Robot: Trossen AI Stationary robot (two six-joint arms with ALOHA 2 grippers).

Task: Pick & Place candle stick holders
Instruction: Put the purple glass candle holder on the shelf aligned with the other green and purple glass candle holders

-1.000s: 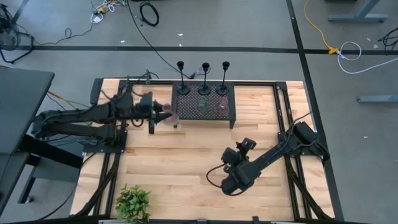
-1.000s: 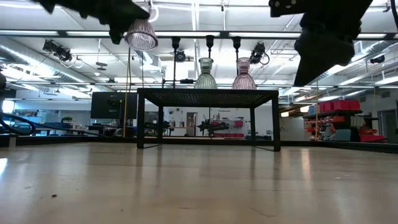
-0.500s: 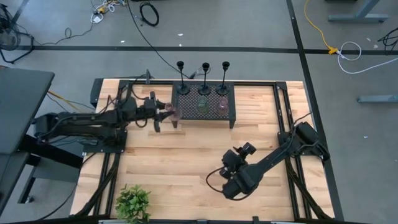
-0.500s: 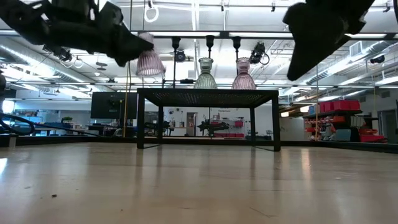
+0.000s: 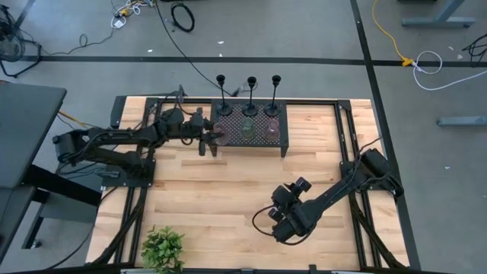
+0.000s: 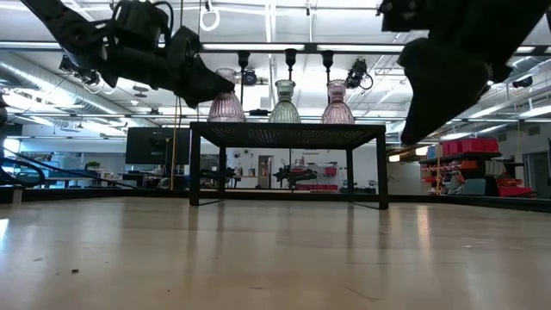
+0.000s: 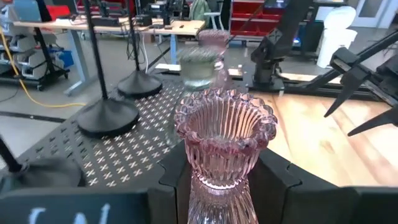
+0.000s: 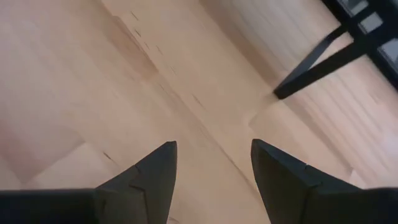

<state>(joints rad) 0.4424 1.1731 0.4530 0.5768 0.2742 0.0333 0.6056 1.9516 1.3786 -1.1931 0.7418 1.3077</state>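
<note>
A pink ribbed glass candle holder [image 7: 224, 146] is sitting upright between the fingers of the left gripper [image 5: 211, 138], which are closed part way around its narrow waist. In the low view this pink holder [image 6: 226, 105] is showing just above the left end of the black mesh stand [image 6: 288, 129], in line with the tops of its two neighbours; whether its foot is touching the mesh is not clear. In the high view it is lying over the stand's left edge, just above centre-left of the frame.

Beside it on the stand, a greenish glass holder [image 6: 286, 103] is standing in the middle and another pink glass holder [image 6: 337, 102] is standing toward the right, both upright and apart from each other. Behind them, along the stand's far edge, three tall black stem holders [image 5: 249, 92] are standing in a row, their round feet on the mesh.

The stand [image 5: 283, 133] is resting on the wooden table [image 5: 228, 190] in the upper middle of the high view.

The right gripper [image 5: 283, 217] is hanging over bare wood in the lower right-centre of the high view, well apart from the stand, its fingers [image 8: 149, 177] spread with nothing between them.

A green leafy plant [image 5: 163, 249] is sitting at the table's lower left edge.
</note>
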